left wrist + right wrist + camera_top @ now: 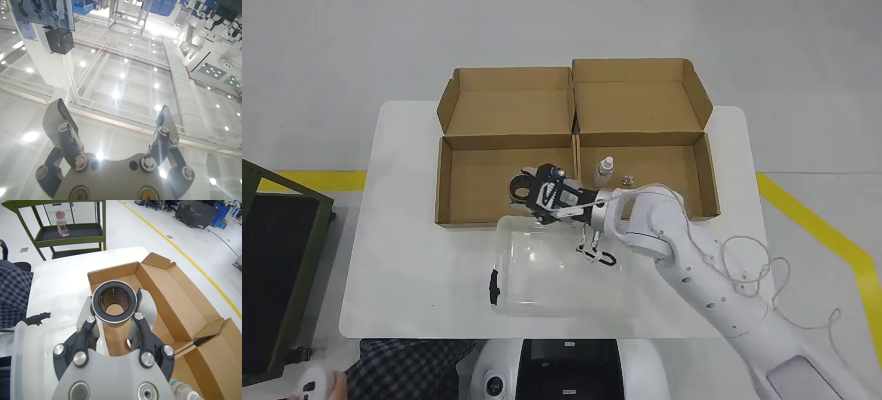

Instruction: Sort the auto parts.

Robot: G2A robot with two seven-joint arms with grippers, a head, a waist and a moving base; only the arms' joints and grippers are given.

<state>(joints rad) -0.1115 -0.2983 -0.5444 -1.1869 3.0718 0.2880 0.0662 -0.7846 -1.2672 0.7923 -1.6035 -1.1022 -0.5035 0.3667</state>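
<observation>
Pinched in the right gripper (115,298), a bearing (114,303) hangs over the left box (477,185); the right box (707,190) holds a bottle (607,167) and a metal part (629,179). Off elsewhere, the left gripper (112,106) gapes wide, empty.

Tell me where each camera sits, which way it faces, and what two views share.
Top view: above the arms, looking down at the table; shows the right arm, its right tool holding a bearing over a cardboard box.
Left wrist view: on the left wrist, facing the ceiling; shows the open left tool.
Right wrist view: on the right wrist, facing down at the table; shows the right tool.
Shared by top and right wrist views: right tool, bearing, cardboard box.
</observation>
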